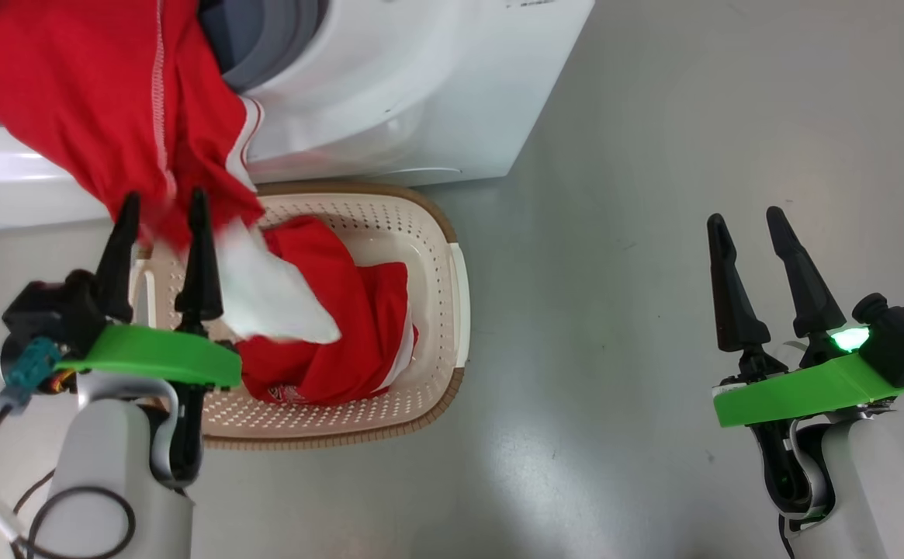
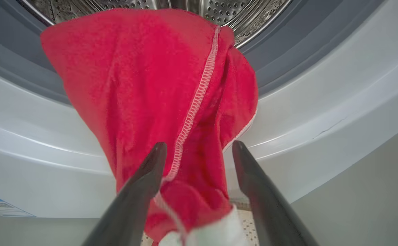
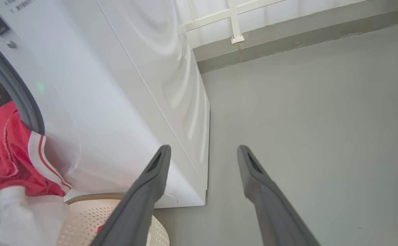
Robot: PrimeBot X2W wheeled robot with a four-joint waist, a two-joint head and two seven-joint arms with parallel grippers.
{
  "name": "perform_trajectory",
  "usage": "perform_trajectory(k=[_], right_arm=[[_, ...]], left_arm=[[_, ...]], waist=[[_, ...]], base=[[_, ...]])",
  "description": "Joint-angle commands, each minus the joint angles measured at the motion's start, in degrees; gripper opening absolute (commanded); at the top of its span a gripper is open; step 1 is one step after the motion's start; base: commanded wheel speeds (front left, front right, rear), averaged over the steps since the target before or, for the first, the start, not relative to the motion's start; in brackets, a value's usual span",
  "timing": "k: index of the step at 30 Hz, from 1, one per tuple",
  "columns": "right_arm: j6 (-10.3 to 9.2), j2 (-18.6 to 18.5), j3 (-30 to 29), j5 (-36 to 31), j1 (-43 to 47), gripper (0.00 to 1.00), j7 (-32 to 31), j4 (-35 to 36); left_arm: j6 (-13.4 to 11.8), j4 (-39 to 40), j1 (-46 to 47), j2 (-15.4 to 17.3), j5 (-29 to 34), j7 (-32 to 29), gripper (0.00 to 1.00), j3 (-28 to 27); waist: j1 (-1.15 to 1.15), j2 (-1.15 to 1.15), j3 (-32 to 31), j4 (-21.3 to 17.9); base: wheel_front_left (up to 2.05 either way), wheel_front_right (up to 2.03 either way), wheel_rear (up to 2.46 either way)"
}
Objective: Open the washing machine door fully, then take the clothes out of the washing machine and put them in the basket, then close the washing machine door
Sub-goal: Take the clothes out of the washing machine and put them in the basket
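Head view shows my left gripper (image 1: 166, 198) open astride the red clothes (image 1: 110, 93), which hang from the washing machine (image 1: 389, 93) mouth into the basket (image 1: 452, 310), and my right gripper (image 1: 746, 217) open and empty; this fabric looks soft, light and limp, so I pinch a bunched fold.

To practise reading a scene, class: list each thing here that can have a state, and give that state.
washing machine: mouth open, red fabric spilling out.
hanging garment: draped from the drum down toward the basket.
basket: on the floor, partly filled with red clothes.
left pincer: open, astride the hanging garment.
right pincer: open, empty.
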State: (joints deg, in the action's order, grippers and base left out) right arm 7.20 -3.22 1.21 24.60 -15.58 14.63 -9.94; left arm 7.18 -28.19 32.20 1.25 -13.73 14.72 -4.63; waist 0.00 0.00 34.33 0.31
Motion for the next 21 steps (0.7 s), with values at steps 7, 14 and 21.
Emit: perform_trajectory(k=[7,14,21], right_arm=[[0.29,-0.27,0.98,-0.64,1.54,1.0,0.37,0.97],[0.29,-0.72,0.92,-0.77,2.4,1.0,0.37,0.99],[0.29,-1.26,0.9,-0.85,3.2,1.0,0.37,0.83]], left_arm=[[0.31,7.32,-5.99,1.63,1.14,0.28,1.0,-2.73],[0.31,13.08,-10.94,1.63,1.15,0.28,1.0,-2.01],[0.26,17.66,-16.43,1.63,0.94,0.28,1.0,-0.88]], waist=[[0.0,0.0,-1.9,1.0],[0.0,0.0,-3.14,1.74],[0.0,0.0,-4.01,2.05]], base=[[0.0,0.0,0.0],[0.0,0.0,0.0],[0.0,0.0,0.0]])
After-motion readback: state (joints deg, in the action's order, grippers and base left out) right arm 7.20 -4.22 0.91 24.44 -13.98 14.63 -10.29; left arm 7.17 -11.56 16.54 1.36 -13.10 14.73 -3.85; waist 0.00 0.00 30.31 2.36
